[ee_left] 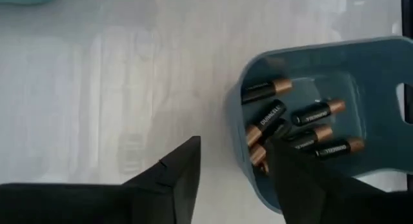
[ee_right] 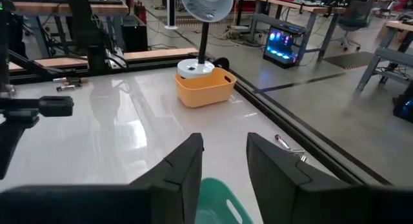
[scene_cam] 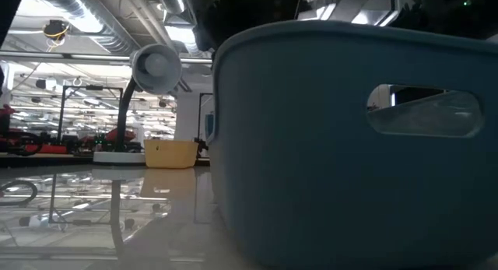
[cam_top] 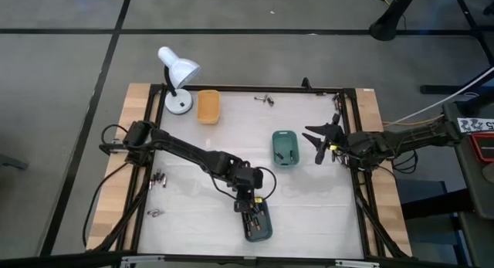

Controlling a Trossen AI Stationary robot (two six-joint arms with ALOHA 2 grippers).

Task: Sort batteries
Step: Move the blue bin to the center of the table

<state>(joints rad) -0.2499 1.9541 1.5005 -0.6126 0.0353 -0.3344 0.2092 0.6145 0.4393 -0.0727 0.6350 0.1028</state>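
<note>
Filling the low camera's foreground, the dark teal tray (scene_cam: 350, 145) stands at the near edge of the bench (cam_top: 309, 206), its side handle slot facing the lens. Directly above it hangs the left end effector (cam_top: 251, 208), its fingers (ee_left: 177, 179) partly open, one outside the tray wall and the other over the tray's inside. Several batteries (ee_left: 293, 124), black with copper-coloured ends, lie jumbled on the tray's floor just beyond that inner finger; nothing is pinched between the fingers. Farther left on the bench, a few loose batteries (cam_top: 160, 178) lie near the frame, with another small cluster (cam_top: 156, 214) closer to the front. Toward the middle, the green tray (cam_top: 285, 147) sits just beside the right end effector (cam_top: 323, 140), which waits above the bench with its fingers (ee_right: 184, 169) a narrow gap apart, gripping nothing. At the far side stand the orange tray (cam_top: 208, 106) and, just beside it, a white desk lamp (cam_top: 177, 76), while more small batteries (cam_top: 265, 100) lie near the back rail.
</note>
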